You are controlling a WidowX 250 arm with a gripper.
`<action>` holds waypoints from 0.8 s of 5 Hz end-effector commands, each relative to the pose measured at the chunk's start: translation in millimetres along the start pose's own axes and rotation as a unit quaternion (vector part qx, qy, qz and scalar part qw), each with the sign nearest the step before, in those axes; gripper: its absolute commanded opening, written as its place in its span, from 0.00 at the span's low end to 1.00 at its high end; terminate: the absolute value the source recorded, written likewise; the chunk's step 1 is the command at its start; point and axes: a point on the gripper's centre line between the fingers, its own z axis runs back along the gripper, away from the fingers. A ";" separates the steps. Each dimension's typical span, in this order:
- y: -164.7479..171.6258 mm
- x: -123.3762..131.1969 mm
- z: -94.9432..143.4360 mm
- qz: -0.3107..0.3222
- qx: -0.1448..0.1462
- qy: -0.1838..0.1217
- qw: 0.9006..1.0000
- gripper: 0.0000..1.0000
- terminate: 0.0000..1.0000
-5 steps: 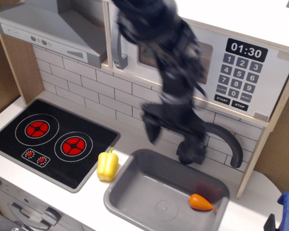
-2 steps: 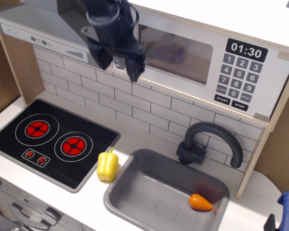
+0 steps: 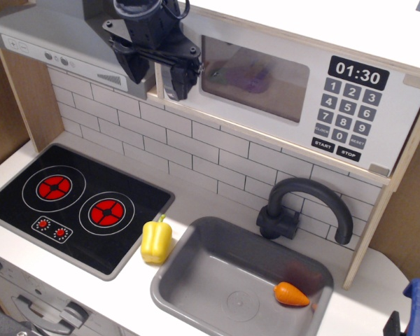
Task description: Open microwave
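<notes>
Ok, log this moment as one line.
phase: reaching handle | gripper: at microwave door's left edge, grasp unclear | door: closed

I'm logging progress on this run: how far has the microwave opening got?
Done: the gripper has reached the left edge of the microwave, where the handle sits. In hand: its jaws appear to straddle the handle, though a firm grip can't be confirmed. Left: the whole pull, since the door looks flush and closed.
</notes>
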 end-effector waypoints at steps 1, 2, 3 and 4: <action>15.2 29.2 27.5 0.043 0.037 -0.064 0.996 1.00 0.00; 12.7 36.0 24.6 0.052 0.034 -0.071 0.996 1.00 0.00; 9.6 34.6 19.8 0.039 0.032 -0.087 0.995 0.00 0.00; 10.1 35.2 19.1 0.034 0.025 -0.082 0.996 0.00 0.00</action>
